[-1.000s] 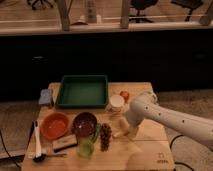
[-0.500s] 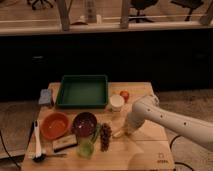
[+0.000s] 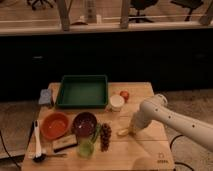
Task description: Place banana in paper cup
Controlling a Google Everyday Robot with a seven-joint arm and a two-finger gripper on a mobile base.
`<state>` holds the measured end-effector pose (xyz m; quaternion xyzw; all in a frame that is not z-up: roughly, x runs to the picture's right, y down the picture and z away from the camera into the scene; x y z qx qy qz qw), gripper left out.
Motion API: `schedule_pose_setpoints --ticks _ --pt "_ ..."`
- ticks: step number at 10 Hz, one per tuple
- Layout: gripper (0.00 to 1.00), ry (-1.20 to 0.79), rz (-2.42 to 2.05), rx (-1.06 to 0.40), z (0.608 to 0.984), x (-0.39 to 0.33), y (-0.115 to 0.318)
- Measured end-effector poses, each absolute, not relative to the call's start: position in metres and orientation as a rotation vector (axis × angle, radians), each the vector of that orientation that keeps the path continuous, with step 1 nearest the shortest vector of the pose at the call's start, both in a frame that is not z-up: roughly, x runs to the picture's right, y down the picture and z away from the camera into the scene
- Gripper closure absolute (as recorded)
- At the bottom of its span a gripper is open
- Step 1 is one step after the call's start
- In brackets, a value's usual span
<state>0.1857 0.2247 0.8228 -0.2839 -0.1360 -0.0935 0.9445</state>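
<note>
Landmark is the paper cup, upright near the worktop centre, just right of the green tray.

Far left of the cup – a blue-grey sponge-like pad beside the tray, a white-handled utensil along the edge, an orange bowl. Closer in, left and nearer the camera than the cup: dark maroon bowl, a flat tan block, translucent green cup, bunch of grapes. Just right of the cup and slightly behind it – a small red-orange fruit, could be a tomato.

What changed: over the last second the arm has slid a little away from the cup, toward the camera side, and the claw has dropped lower onto the worktop. A second ago it sat over a pale object just in front of the cup; now it is down at the banana, which lies flat in front of the cup and slightly to its right, near but not touching, and seems to have shifted outward a bit with the claw.

Claw opening – cannot tell; the wrist hides it, and whether it has the banana gripped is not visible. The banana's left end pokes out past it.

Judgement: still the grasp stage. Banana not lifted, cup empty as far as visible; lift and carry back to the cup remain.
</note>
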Motion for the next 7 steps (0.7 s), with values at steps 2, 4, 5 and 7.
schedule_pose_setpoints --ticks 2,4,5,7 --pt "1.0 -0.264 -0.19 -0.556 0.81 0.198 0.213" --pt "1.0 -0.243 -0.2 -0.523 0.793 0.208 0.194" --pt "1.0 -0.229 -0.206 -0.51 0.784 0.213 0.186" --pt "1.0 -0.208 -0.214 -0.485 0.77 0.216 0.17"
